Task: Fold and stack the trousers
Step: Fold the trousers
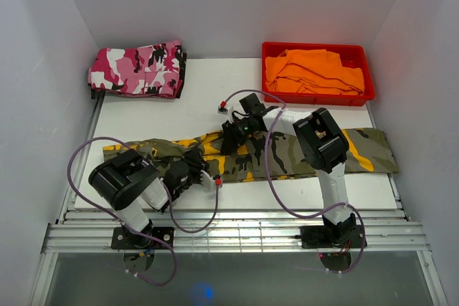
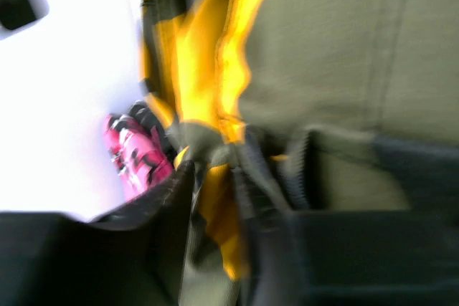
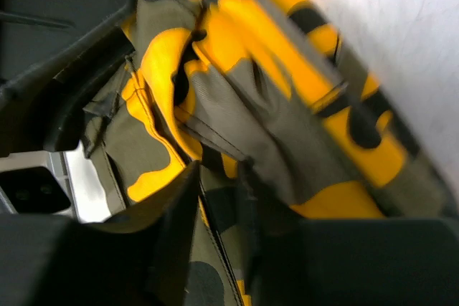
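1. Left gripper (image 1: 203, 170) pinches the yellow-camo trousers (image 1: 366, 150) in from the near edge, left of middle.
2. Trousers lie long axis left-right across the table (image 1: 179, 116). Right gripper (image 1: 231, 136) is closing on them, close by.
3. Far left: folded pink-camo trousers (image 1: 136, 69), likely the stack spot.

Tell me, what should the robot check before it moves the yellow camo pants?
1. Left hand pinching the camo trousers: ok, cloth sits bunched between its fingers.
2. Right hand pinching them: not yet, its fingers are still closing on a fold.
3. Trousers lying flat: not ok, rumpled around both hands.
4. Pink stack folded at the far left: ok.
5. Purple cable clear of the cloth: cannot tell; it loops above the trousers.
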Robot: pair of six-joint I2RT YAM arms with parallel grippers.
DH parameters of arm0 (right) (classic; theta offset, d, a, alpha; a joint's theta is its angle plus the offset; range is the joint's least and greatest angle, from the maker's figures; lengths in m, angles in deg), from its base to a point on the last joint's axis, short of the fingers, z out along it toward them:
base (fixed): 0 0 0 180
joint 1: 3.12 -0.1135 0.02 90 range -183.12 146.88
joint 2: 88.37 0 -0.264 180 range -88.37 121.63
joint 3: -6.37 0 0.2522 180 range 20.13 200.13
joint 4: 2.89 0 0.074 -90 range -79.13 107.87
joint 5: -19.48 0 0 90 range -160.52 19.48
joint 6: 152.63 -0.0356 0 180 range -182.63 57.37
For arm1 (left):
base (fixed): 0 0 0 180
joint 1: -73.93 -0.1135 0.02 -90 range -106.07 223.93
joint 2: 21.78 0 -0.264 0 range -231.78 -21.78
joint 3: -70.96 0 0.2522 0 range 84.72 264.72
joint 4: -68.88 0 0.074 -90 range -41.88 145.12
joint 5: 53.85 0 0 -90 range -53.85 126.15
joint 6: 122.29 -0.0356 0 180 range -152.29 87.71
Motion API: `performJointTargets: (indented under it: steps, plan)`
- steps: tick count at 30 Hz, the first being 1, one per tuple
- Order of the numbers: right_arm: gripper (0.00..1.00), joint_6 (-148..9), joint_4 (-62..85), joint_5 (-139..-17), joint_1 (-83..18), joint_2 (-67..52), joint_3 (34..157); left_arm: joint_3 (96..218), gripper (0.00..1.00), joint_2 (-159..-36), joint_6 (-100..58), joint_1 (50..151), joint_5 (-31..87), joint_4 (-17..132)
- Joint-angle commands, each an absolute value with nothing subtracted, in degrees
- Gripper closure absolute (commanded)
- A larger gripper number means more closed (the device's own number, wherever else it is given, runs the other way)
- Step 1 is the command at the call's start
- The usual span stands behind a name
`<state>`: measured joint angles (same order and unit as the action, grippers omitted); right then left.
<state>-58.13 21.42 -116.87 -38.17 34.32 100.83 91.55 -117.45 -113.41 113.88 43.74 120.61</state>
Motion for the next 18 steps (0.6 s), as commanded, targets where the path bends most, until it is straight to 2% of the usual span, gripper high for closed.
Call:
performJointTargets:
  steps: [1, 4, 5, 7, 8, 9, 11, 13, 16, 17, 18]
  plan:
    - [0.71, -54.7, 21.4, -113.2, -37.8, 31.5, 97.7, 89.3, 0.54, -117.2, -113.7, 114.0, 45.2, 119.6]
    - [0.73, -54.8, 20.5, -111.7, -37.8, 32.3, 96.8, 88.5, 0.43, -112.7, -113.5, 114.0, 43.5, 118.1]
    - [0.73, -55.0, 20.5, -111.3, -37.8, 32.6, 97.0, 88.2, 0.41, -107.9, -113.2, 114.0, 42.7, 116.9]
    - [0.73, -55.9, 19.8, -110.3, -37.8, 33.5, 97.3, 88.7, 0.39, -101.4, -111.9, 114.0, 39.3, 108.9]
    - [0.73, -56.0, 19.7, -109.9, -37.8, 33.8, 97.5, 89.3, 0.38, -93.7, -109.1, 114.0, 38.1, 104.6]
    - [0.73, -56.2, 19.7, -109.4, -37.8, 34.5, 97.8, 92.2, 0.37, -89.7, -106.7, 114.0, 36.9, 93.8]
    - [0.73, -56.4, 19.7, -109.1, -37.8, 35.0, 98.2, 96.9, 0.35, -82.8, -96.6, 113.7, 32.3, 81.3]
    - [0.73, -56.7, 19.7, -108.8, -37.8, 35.6, 98.1, 104.7, 0.38, -77.3, -88.9, 112.8, 30.3, 67.5]
    - [0.73, -57.4, 19.0, -108.6, -37.9, 35.9, 97.3, 116.3, 0.48, -78.2, -75.7, 110.6, 26.0, 52.2]
    - [0.73, -57.5, 18.5, -108.5, -37.9, 36.0, 97.0, 119.1, 0.58, -79.7, -72.5, 109.6, 24.4, 49.4]
    - [0.73, -57.6, 18.3, -108.3, -37.9, 35.9, 96.4, 124.6, 0.62, -83.6, -66.1, 107.1, 23.5, 44.9]
